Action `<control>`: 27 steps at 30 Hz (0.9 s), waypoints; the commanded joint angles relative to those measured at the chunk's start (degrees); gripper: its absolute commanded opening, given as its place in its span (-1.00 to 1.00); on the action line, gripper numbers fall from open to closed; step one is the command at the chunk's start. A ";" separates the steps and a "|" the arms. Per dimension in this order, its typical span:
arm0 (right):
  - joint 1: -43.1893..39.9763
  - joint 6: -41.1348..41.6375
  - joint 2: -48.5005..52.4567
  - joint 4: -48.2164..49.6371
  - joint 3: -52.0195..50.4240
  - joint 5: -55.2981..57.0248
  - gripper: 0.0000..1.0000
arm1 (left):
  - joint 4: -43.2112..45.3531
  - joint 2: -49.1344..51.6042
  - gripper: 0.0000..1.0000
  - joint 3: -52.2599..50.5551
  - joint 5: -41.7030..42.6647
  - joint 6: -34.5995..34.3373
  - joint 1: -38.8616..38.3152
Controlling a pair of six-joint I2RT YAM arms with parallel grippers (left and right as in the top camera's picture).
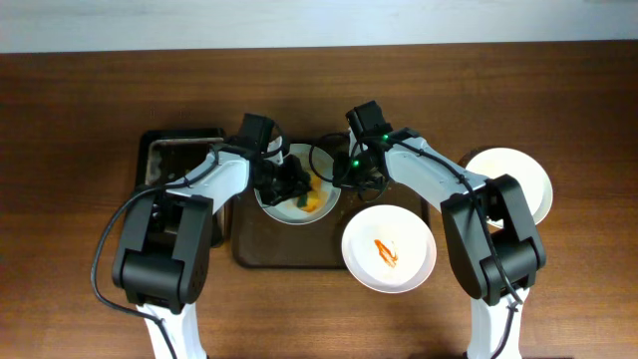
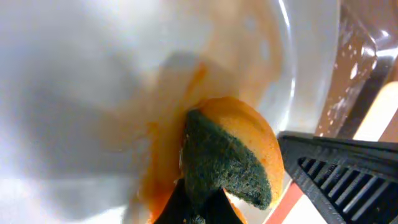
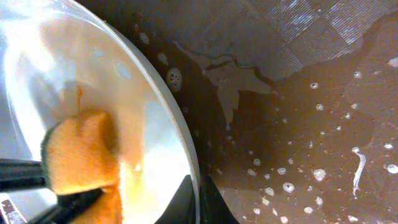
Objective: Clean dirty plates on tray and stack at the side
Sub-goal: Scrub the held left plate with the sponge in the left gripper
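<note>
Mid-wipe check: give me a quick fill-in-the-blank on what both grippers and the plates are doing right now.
1. The left gripper presses a ____ onto the centre plate, which lies on the tray.
2. The right gripper pinches the centre plate by its ____.
3. The front plate bears a smear coloured ____.

Missing words: sponge; rim; orange.
</note>
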 commanded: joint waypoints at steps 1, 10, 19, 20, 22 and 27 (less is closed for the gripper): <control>-0.11 0.55 -0.20 0.33 1.05 -0.09 -0.92 | -1.88 2.71 -1.00 -2.29 -11.45 1.55 4.37; -0.11 0.52 -0.20 -0.63 1.05 0.50 -0.92 | 0.28 0.07 -1.00 -2.01 -0.72 13.18 7.08; -0.11 0.52 -0.20 -0.66 1.05 0.52 -0.92 | 1.60 -0.44 -1.00 -2.03 11.65 12.41 -1.20; -0.11 0.52 -0.20 -0.66 1.05 0.50 -0.92 | 2.21 -0.44 -1.00 -2.03 10.14 10.56 -1.70; -0.11 0.52 -0.20 -0.83 1.05 0.48 -0.92 | 2.86 -0.44 -1.00 -2.03 4.83 6.93 -2.73; -0.11 0.52 -0.20 -0.98 1.05 0.48 -0.92 | 4.59 -0.33 -1.00 -2.05 -3.32 5.97 -2.69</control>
